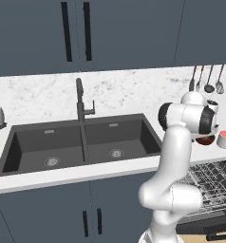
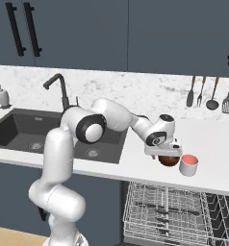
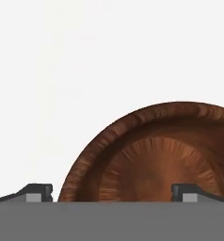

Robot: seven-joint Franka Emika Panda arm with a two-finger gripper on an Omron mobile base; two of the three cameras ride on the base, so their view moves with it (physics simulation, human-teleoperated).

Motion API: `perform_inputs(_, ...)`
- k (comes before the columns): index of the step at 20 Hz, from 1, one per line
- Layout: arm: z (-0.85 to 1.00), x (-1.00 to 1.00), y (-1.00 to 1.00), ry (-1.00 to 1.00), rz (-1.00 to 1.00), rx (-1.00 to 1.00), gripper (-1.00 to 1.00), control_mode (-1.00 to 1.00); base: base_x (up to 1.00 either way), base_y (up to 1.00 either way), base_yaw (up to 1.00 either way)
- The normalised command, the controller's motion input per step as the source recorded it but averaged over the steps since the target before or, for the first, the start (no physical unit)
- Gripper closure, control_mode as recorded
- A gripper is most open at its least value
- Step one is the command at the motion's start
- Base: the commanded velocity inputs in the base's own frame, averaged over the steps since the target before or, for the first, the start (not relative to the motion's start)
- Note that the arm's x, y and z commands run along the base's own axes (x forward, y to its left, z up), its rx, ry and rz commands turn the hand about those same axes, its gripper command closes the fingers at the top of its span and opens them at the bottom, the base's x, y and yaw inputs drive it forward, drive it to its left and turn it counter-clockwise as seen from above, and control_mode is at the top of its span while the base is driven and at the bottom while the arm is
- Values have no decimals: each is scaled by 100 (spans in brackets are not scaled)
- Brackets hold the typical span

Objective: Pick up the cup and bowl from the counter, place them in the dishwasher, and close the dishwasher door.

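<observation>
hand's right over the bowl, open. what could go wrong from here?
1. In the hand view one fingertip sits outside the bowl rim, the other over its inside; closing off-center could tip or skid it.
2. The cup stands right beside the bowl; the hand could knock it.

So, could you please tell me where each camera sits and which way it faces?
Left base view: behind the arm's left, facing the sink; arm at lower right.
Right base view: behind its right, facing the counter and dishwasher; arm at lower left.
Hand view: on the hand, looking down at the bowl between the open claw tips.
Both base views share the bowl and cup.
</observation>
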Motion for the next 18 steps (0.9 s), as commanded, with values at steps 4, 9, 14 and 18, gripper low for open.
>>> perform_inputs(4,-7,0,0,1,0,0,-100,-100,0,0,0)
perform_inputs(9,0,0,0,3,0,0,100,-100,0,0,0)
perform_inputs(14,0,0,0,1,0,0,100,-100,0,0,0)
perform_inputs(18,0,-7,0,0,0,0,100,-100,0,0,0)
